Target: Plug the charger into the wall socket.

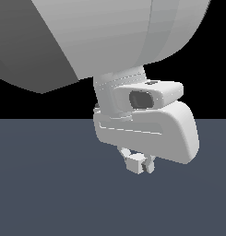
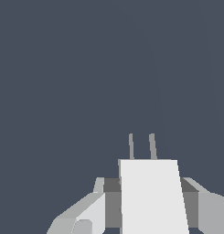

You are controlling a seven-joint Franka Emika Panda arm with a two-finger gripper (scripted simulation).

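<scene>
Charger (image 2: pixel 152 196) is sitting right between the gripper (image 2: pixel 150 208) fingers in the wrist view, a plain off-white block with two thin grey prongs (image 2: pixel 141 146) sticking out ahead of it into open space. Fingers (image 2: pixel 86 212) look pressed up against both of its sides, so I'd call that clamped on it, not just hovering around it. In the exterior view the same block (image 1: pixel 135 162) peeks out under the big white hand (image 1: pixel 146 131) of the arm, held clear above the dark grey floor (image 1: pixel 50 198), though most of the grip is hidden by the hand there.

Socket? Can't see it anywhere. Nothing but flat grey ahead of the prongs in the wrist view, and the exterior view is half blocked by a huge arm link (image 1: pixel 96 37) close to the camera.

So my read is we're in the carry/align part, with the actual plugging not yet done. If I were driving this, I'd get the plate into the wrist view first, then square the prongs to its face before pushing anything. The prongs look a touch slanted in frame, hard to say if that's perspective or real tilt, so check it. Then go in straight and slow along the prong axis and keep the squeeze firm so the block doesn't twist on contact.
</scene>
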